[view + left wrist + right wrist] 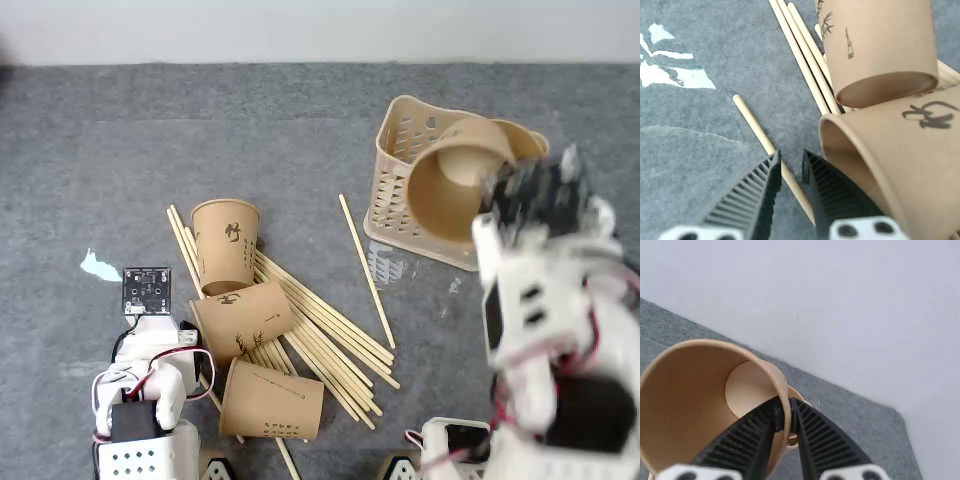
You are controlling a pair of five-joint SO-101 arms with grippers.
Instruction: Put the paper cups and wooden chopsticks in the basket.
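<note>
Paper cup (pixel 448 192): judged light, thin-walled, easily crushed; right claw (pixel 782 412) clamped on its rim over basket (pixel 392 195). Chopsticks (pixel 330 325) stiff, slender, best taken mid-length; left claw (pixel 790 162) narrowly apart, empty.

Illumination: bright, even, diffuse.
Paper cups (pixel 226 243) cast soft, faint shadows on the grey tabletop (pixel 300 130); the raised cup (pixel 685 405) shows an inner wall darker than its base; the wall (pixel 840 300) is unevenly lit.

Basket (pixel 392 190) partly behind held cup (pixel 445 195), chopsticks (pixel 330 335) partly under cups (pixel 226 245), right arm (pixel 540 300) blurred
</note>
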